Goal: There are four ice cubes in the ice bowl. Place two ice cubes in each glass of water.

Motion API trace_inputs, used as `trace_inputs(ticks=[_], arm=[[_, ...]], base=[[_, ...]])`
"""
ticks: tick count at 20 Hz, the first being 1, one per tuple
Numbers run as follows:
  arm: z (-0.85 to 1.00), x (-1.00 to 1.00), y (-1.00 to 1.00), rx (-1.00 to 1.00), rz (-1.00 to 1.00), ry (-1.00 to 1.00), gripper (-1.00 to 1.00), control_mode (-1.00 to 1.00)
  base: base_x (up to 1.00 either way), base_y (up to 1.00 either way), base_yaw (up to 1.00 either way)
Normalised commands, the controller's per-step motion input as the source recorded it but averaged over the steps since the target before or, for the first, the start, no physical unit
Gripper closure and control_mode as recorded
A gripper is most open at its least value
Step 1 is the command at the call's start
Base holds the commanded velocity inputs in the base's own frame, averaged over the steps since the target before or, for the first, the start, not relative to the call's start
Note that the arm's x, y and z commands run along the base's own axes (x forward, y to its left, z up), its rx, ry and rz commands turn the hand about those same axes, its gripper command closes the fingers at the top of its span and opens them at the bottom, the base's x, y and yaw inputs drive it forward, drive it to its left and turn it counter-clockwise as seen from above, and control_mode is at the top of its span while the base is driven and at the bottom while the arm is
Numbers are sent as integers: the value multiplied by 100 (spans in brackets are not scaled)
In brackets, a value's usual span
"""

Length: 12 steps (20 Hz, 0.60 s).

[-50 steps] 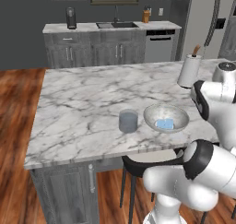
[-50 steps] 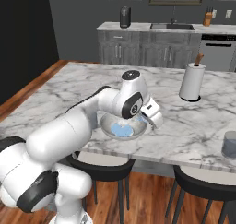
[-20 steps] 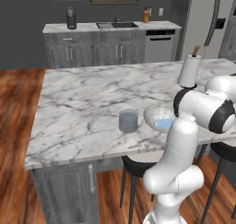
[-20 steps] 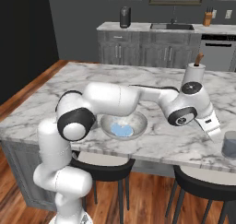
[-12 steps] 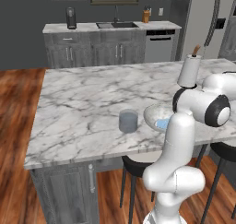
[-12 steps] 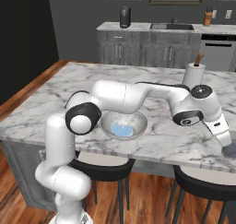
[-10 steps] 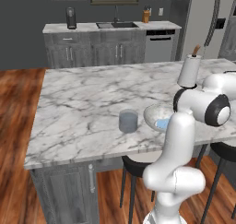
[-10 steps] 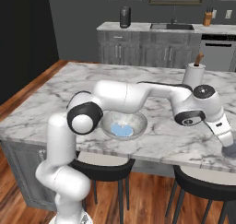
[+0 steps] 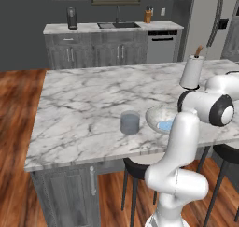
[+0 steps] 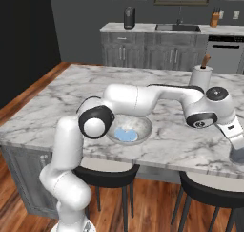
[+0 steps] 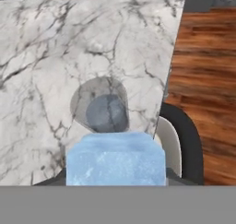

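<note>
With the fingers [image 10: 237,147] pinching one ice cube [image 11: 115,158], the glass of water [image 11: 102,105] stands on the table [image 11: 55,52] directly below and slightly ahead of the cube, so release calls for a short advance over the glass.

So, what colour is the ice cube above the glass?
Light blue ice cube, best in the hand view.

Room: dark grey walls | Floor: reddish-brown wood planks [image 9: 18,109] | Centre: grey-veined white marble island [image 9: 88,104] – black round stools [image 10: 107,171] tucked beneath | Back: grey cabinet run [image 9: 100,51] with sink – stainless fridge [image 9: 210,23] at right
</note>
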Motion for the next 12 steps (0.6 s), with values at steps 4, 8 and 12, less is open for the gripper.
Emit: trace_inputs(ticks=[4,8,12], arm=[[-24,21,-17,0,0,0,100,-100],[-4,22,-27,0,0,0,100,-100],[-5,26,-27,0,0,1,100,-100]], base=[[0,0,0],[0,0,0],[0,0,0]])
